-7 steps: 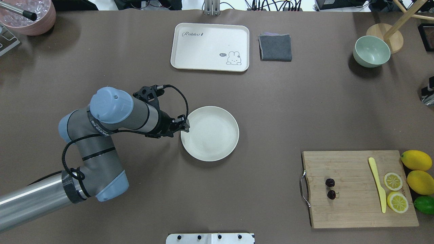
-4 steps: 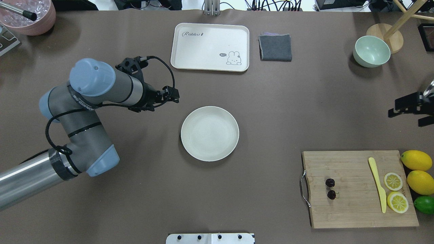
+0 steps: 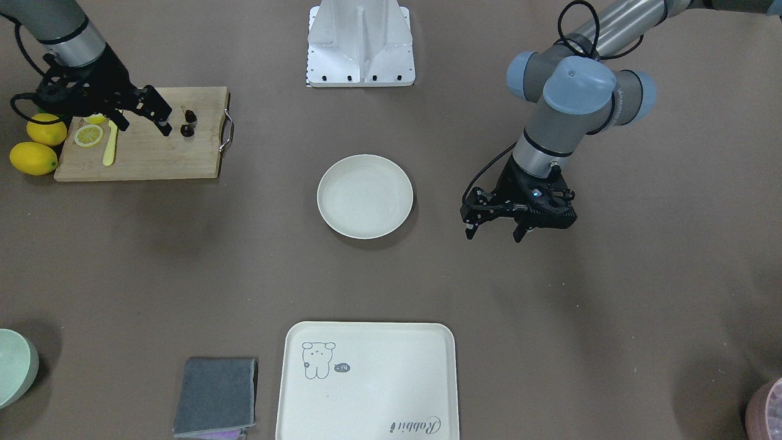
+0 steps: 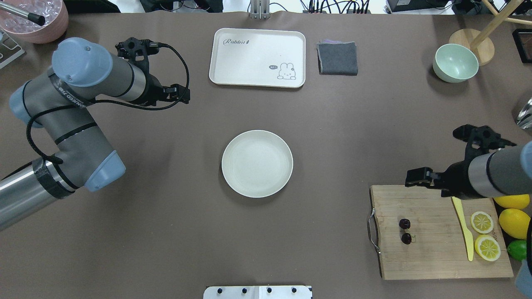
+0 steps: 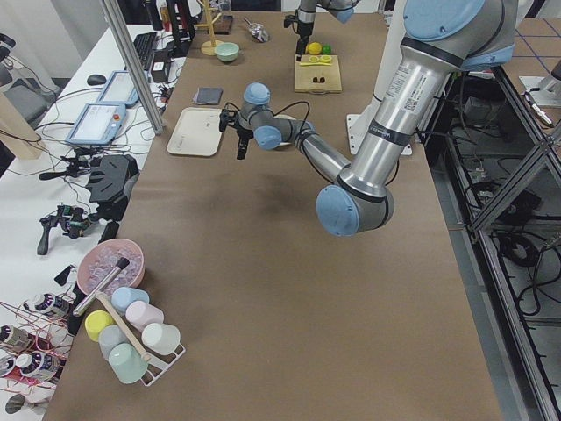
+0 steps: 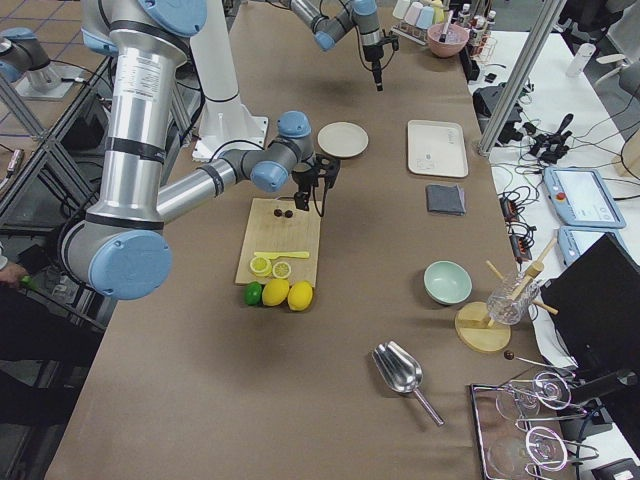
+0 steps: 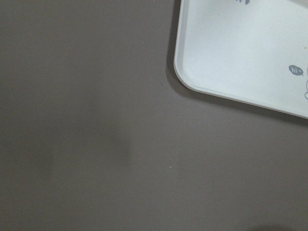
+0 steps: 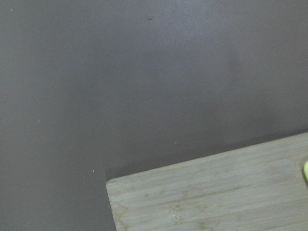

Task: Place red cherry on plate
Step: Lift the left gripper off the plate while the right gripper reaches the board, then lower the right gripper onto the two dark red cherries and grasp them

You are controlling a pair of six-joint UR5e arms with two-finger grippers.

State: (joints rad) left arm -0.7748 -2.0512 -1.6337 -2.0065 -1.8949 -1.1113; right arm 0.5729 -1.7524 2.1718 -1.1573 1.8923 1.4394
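The red cherry (image 4: 405,231), two tiny dark fruits on one stem, lies on the left part of the wooden cutting board (image 4: 436,257); it also shows in the front view (image 3: 189,122). The round cream plate (image 4: 257,163) sits bare at mid-table (image 3: 365,195). My right gripper (image 4: 428,182) hangs open over the board's far edge, a little beyond the cherry and holding nothing (image 3: 143,125). My left gripper (image 4: 170,96) is open and holds nothing, off the plate's far left, near the tray (image 3: 493,233).
A cream tray (image 4: 257,57) with a rabbit drawing and a folded grey cloth (image 4: 337,58) lie at the back. A green bowl (image 4: 455,63) stands back right. On the board are a yellow knife (image 4: 463,226) and lemon slices (image 4: 482,222); whole lemons (image 4: 515,222) lie beside it.
My left arm has drawn back from the plate's left rim toward the tray's near corner. My right arm has come in from the right edge to the board's far edge.
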